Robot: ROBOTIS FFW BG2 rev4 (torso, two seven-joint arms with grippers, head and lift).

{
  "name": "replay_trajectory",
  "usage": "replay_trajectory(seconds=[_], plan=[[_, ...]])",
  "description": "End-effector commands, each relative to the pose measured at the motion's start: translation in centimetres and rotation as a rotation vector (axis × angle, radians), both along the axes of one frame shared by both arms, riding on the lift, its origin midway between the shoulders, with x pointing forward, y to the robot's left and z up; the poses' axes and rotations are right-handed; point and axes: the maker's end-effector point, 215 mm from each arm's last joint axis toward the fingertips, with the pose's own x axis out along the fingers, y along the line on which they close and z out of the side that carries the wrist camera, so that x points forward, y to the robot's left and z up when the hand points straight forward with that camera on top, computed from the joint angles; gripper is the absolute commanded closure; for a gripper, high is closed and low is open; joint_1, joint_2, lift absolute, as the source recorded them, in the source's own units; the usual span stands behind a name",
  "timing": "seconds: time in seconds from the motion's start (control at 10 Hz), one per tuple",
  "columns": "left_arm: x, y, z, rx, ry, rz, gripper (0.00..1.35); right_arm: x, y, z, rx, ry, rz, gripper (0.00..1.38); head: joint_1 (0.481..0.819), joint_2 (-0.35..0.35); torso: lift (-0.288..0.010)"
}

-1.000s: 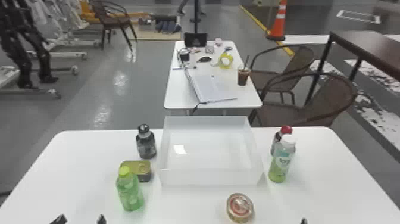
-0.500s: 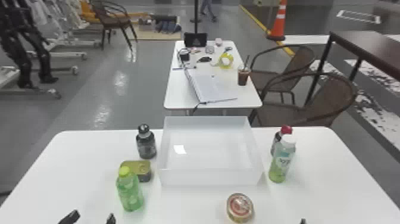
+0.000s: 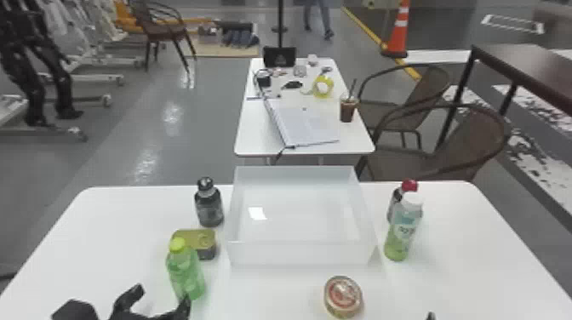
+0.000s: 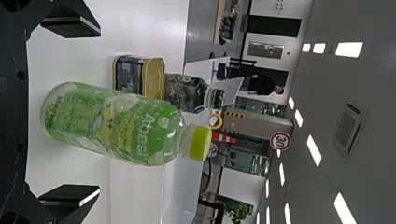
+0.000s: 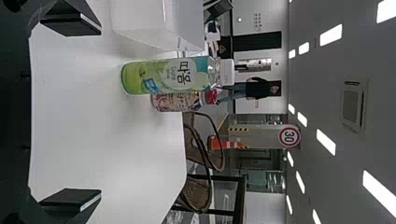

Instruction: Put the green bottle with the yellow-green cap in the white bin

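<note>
Centrally placed landmark: a rectangular, translucent white plastic bin (image 3: pixel 302 253), set upright on a white table (image 3: pixel 106 221).
Green bottle: a clear green plastic bottle with a yellow-green cap (image 3: pixel 186 272) is stood upright on the table, outside the bin, off the near left corner.
Left gripper: a black gripper with two flat fingers (image 3: pixel 160 296), seen nearer than the bin and to its left; its fingers are parted, and the green bottle is framed between them, ungripped.
Right gripper: a matching black gripper (image 3: pixel 430 315), seen nearer than the bin and to its right; its fingers are held wide apart, gripping nothing.
Left neighbours: a gold-topped rectangular tin (image 3: pixel 193 239) and a dark bottle with a black cap (image 3: pixel 209 208) are placed beside the bin's left wall, the bottle farther back.
Right neighbours: a white-capped, green-and-blue bottle (image 3: pixel 402 232) is stood right of the bin, with a red-capped bottle (image 3: pixel 396 202) partly hidden behind.
Round tin: a red-labelled metal tin (image 3: pixel 343 295) is set nearer than the bin's front wall.
</note>
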Motion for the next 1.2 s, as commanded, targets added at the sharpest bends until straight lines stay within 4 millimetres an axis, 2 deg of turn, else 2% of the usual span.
replay_trajectory(seconds=[0.0, 0.2, 0.4, 0.8, 0.9, 1.0, 1.1], plan=[[1.4, -1.6, 0.2, -0.006, -0.014, -0.029, 0.12, 0.2, 0.2, 0.0, 0.003, -0.002, 0.004, 0.07, 0.549, 0.000, -0.100], [2.5, -1.6, 0.4, 0.009, -0.025, -0.035, 0.12, 0.3, 0.4, -0.2, 0.009, 0.001, 0.010, 0.07, 0.549, 0.000, -0.100], [3.4, -1.6, -0.5, 0.023, -0.015, -0.039, 0.12, 0.3, 0.5, -0.4, 0.018, 0.004, 0.010, 0.07, 0.549, 0.000, -0.100], [5.2, -2.5, -0.5, 0.034, -0.024, -0.058, 0.15, 0.5, 0.7, -0.4, 0.019, 0.004, 0.013, 0.07, 0.549, 0.000, -0.100], [5.4, -2.6, -0.9, 0.029, -0.004, -0.066, 0.39, 0.6, 0.8, -0.4, 0.020, 0.004, 0.014, 0.09, 0.549, 0.000, -0.100], [5.3, -2.6, -1.2, 0.028, 0.007, -0.068, 0.77, 0.5, 0.8, -0.5, 0.020, 0.005, 0.014, 0.09, 0.549, 0.000, -0.100], [5.1, -2.7, -1.4, 0.024, 0.010, -0.067, 0.80, 0.5, 0.8, -0.5, 0.020, 0.005, 0.014, 0.09, 0.549, 0.000, -0.100]])
